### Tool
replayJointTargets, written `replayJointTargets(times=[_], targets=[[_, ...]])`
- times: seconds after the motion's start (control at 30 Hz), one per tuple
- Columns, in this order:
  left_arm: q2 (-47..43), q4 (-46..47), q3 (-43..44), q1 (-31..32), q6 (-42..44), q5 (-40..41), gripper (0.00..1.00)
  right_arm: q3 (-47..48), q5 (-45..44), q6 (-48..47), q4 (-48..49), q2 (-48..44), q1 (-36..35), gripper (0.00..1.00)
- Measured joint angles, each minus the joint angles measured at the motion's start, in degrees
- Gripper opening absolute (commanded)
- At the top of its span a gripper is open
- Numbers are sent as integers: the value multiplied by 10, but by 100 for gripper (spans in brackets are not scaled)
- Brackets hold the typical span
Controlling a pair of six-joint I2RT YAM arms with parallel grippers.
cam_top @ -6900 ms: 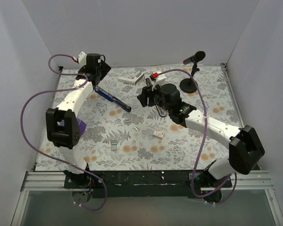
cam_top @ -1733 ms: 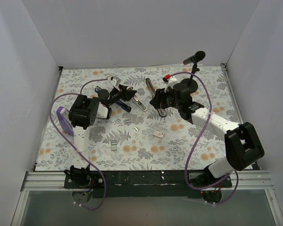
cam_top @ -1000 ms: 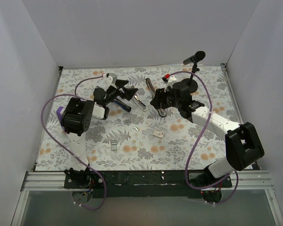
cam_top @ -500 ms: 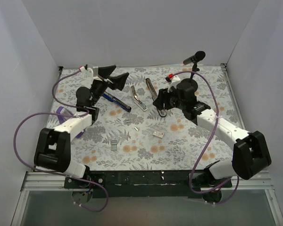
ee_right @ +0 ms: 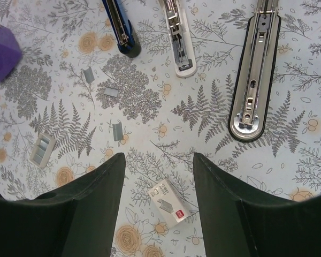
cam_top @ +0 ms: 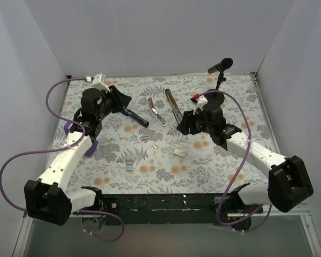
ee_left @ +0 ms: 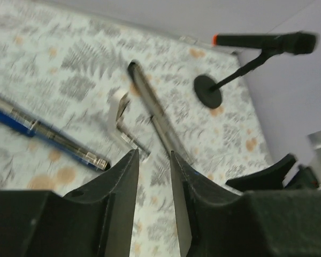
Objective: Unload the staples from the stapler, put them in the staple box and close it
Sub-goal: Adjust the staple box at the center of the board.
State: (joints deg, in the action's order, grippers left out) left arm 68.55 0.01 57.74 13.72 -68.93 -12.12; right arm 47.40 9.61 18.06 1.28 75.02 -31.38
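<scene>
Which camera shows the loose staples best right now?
Right wrist: it looks straight down, in sharp focus, on the scattered staples. Top external shows them only as tiny specks. Left wrist, blurred, shows none.

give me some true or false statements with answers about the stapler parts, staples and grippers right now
1. The right gripper is open and holds nothing. True.
2. The left gripper clamps the blue-and-black body. False: that body lies on the table, and nothing is between the left gripper's fingers.
3. Loose staples lie scattered on the table. True.
4. In the top view the dark base strip lies left of the blue-and-black body. False: it lies to its right, with the silvery channel between them.
</scene>
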Motion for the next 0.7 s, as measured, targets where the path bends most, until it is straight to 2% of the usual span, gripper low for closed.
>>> replayJointTargets(times=[0.03,0.13,0.27,0.4,0.7], targets=[[-9,-42,-3,2,1,10,15,-1,0,0,0,-3,0,61],[-26,-155,-14,7,-2,65,0,-2,1,0,1,-15,0,61],[-39,-273,-72,7,-19,110,0,-4,9,0,2,-31,0,61],[-34,-354,-119,15,-48,111,0,-7,13,0,4,-41,-1,61],[22,-404,-140,23,-135,83,0,-12,17,0,1,-44,-1,61]])
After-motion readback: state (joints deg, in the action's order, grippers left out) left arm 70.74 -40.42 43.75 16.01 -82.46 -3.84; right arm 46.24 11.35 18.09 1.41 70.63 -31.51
